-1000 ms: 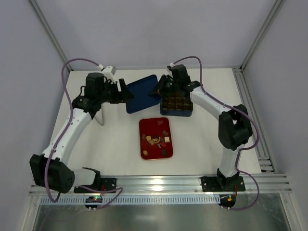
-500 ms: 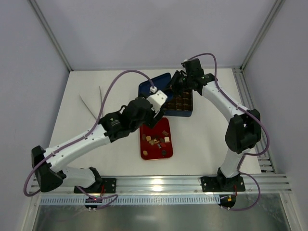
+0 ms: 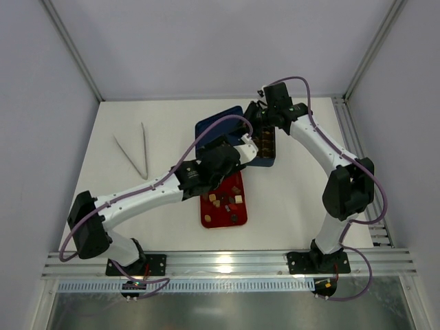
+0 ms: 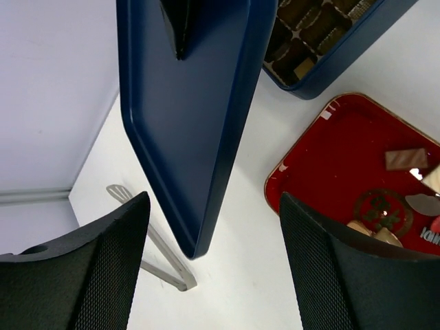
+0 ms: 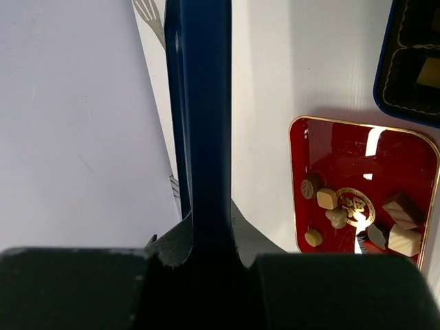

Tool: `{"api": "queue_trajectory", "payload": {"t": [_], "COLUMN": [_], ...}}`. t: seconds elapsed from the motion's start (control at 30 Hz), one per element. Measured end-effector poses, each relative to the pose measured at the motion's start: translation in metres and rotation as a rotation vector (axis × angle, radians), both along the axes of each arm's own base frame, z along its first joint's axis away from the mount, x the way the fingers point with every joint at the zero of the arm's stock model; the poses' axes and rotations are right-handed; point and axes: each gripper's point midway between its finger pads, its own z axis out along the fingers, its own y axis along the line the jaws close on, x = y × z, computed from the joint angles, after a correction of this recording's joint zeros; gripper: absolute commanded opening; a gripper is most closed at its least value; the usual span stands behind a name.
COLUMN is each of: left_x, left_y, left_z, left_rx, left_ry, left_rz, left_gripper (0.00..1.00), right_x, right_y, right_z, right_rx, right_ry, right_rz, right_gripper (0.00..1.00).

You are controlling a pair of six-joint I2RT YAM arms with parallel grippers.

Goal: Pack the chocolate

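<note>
The chocolate (image 3: 224,200) lies as several small brown, tan and cream pieces (image 5: 327,199) on a red tray (image 3: 208,218). One tan piece (image 4: 303,67) sits in a cell of the dark blue box (image 3: 269,162). My right gripper (image 5: 210,256) is shut on the box's blue lid (image 5: 205,103) and holds it up on edge, beside the box (image 5: 410,75). My left gripper (image 4: 214,204) is open and empty, hovering over the table between the lid's lower corner (image 4: 185,124) and the tray (image 4: 330,165). From above, the left gripper (image 3: 234,154) is at the tray's far end and the right gripper (image 3: 256,119) is behind the box.
Metal tongs (image 3: 135,154) lie on the white table at the left; their end (image 4: 161,258) shows under my left fingers. The left arm crosses the table diagonally to the tray's far end. Frame rails run along the right and near edges.
My left arm has swung from the lid's left side across to the tray's far end. The right gripper has moved back and right with the lid.
</note>
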Motion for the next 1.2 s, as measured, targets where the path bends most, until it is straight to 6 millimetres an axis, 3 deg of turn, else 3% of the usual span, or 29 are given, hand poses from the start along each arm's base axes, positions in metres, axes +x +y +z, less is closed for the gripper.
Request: {"api": "queue_trajectory", "payload": {"t": [0.17, 0.4, 0.5, 0.53, 0.73, 0.83, 0.87, 0.93, 0.97, 1.07, 1.2], "left_x": [0.013, 0.027, 0.031, 0.032, 0.033, 0.032, 0.033, 0.033, 0.034, 0.036, 0.035], "left_y": [-0.004, -0.008, -0.009, -0.009, -0.013, -0.016, -0.016, -0.016, -0.016, -0.018, -0.022], "left_z": [-0.003, 0.005, 0.011, 0.013, 0.011, 0.007, 0.008, 0.009, 0.01, 0.013, 0.012], "left_rx": [0.056, 0.08, 0.082, 0.082, 0.125, 0.159, 0.164, 0.164, 0.161, 0.136, 0.088], "left_ry": [-0.053, -0.133, -0.166, -0.176, -0.203, -0.21, -0.213, -0.219, -0.222, -0.231, -0.212], "left_rz": [0.013, 0.038, 0.047, 0.049, 0.026, 0.01, 0.009, 0.008, 0.01, 0.019, 0.013], "left_gripper": [0.71, 0.58, 0.47, 0.38, 0.06, 0.0, 0.0, 0.0, 0.0, 0.0, 0.0], "right_x": [-0.004, -0.011, -0.013, -0.015, -0.017, -0.017, -0.017, -0.017, -0.018, -0.02, -0.02], "right_y": [0.0, 0.0, 0.0, 0.0, 0.0, 0.0, -0.001, 0.0, 0.0, -0.002, -0.012], "right_z": [0.005, 0.018, 0.021, 0.021, 0.023, 0.024, 0.023, 0.023, 0.024, 0.028, 0.04], "right_rx": [0.011, 0.032, 0.039, 0.04, 0.061, 0.067, 0.067, 0.073, 0.075, 0.077, 0.068], "right_ry": [0.002, -0.015, -0.021, -0.019, -0.014, -0.017, -0.015, -0.015, -0.019, -0.039, -0.091], "right_rz": [0.011, 0.025, 0.028, 0.029, 0.02, 0.013, 0.011, 0.011, 0.015, 0.019, -0.01], "right_gripper": [0.04, 0.04, 0.04, 0.04, 0.04, 0.06, 0.2, 0.38, 0.54, 0.74, 0.87]}}
